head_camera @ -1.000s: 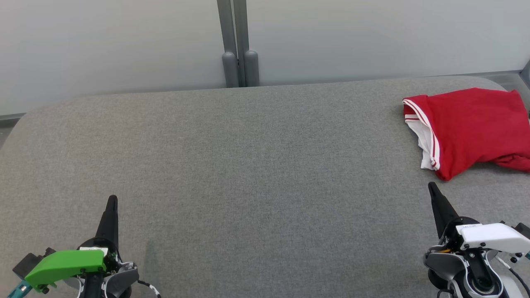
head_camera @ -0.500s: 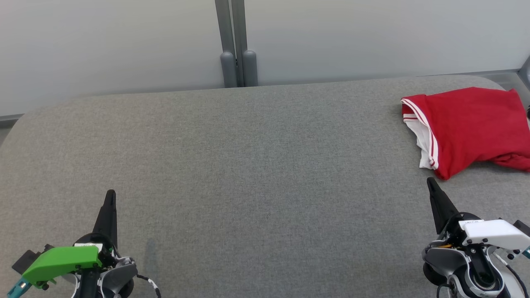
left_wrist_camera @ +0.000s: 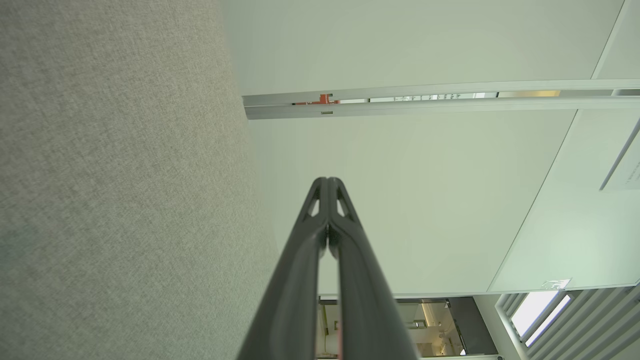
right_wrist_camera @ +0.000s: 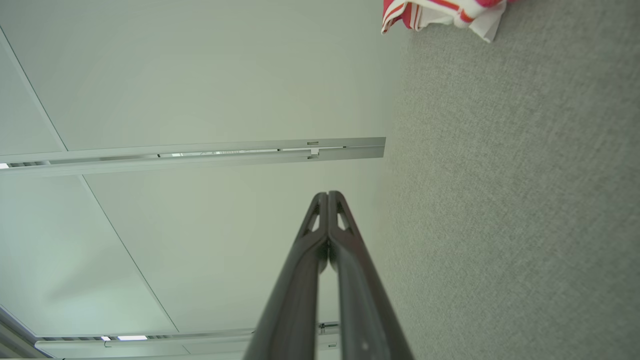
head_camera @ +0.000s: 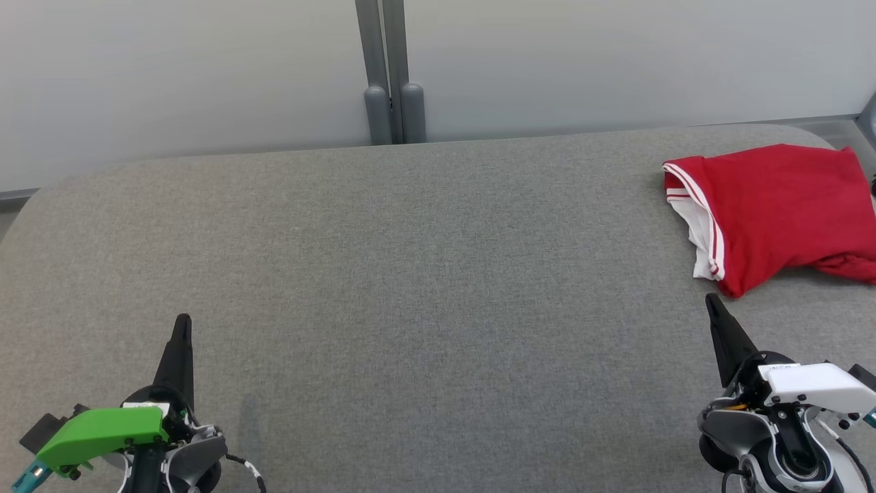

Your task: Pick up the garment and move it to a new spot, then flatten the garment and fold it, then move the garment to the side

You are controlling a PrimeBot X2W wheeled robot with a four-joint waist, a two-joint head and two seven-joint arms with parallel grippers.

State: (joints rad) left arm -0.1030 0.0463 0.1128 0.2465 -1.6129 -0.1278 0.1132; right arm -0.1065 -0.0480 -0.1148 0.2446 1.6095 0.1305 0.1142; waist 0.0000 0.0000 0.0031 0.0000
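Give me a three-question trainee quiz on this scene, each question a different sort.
1. True or false: the red garment lies at the right end of the grey surface.
2. Which is nearer the garment? A) left hand B) right hand
3. Fill in: the jaws of both hands are ____.

Key: 1 true; 2 B; 3 shut.
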